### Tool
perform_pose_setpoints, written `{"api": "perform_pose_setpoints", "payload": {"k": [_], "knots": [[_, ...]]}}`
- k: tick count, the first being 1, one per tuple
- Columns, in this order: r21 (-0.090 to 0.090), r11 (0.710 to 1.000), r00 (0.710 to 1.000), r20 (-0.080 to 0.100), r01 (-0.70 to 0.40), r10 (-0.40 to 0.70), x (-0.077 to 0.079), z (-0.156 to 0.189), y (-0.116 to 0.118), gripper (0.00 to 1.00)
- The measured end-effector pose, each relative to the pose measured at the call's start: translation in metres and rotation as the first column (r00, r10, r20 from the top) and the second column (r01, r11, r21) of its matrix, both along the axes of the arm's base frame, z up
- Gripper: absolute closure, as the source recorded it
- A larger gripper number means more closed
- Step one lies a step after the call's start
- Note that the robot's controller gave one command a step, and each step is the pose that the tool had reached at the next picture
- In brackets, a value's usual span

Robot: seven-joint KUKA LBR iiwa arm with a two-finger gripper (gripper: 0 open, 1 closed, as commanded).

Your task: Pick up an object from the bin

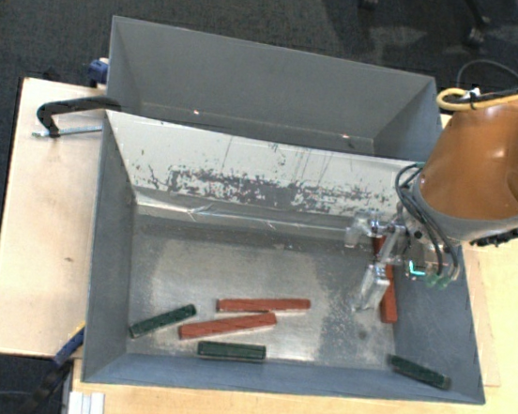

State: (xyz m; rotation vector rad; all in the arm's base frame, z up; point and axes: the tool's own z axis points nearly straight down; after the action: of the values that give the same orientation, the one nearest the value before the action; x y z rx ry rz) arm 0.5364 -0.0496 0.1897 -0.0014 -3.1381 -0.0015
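A red-brown flat stick (387, 309) stands steeply at the bin's (110, 258) right side, its long axis near-vertical, beside the gripper (376, 297); whether the claw grips it cannot be told. Two more red-brown sticks (263, 304) and three dark green sticks (232, 350) lie flat.

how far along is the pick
Done: the gripper is low in the bin, at its right side. In hand: a red-brown stick shows right at it; whether gripped, I cannot tell. Left: the lift-out; other sticks lie on the floor.
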Motion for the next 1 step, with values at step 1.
{"api": "perform_pose_setpoints", "payload": {"k": [1], "knots": [[0.003,0.981,0.981,-0.002,-0.193,0.193,-0.0082,-0.1225,0.0745,0.0]]}}
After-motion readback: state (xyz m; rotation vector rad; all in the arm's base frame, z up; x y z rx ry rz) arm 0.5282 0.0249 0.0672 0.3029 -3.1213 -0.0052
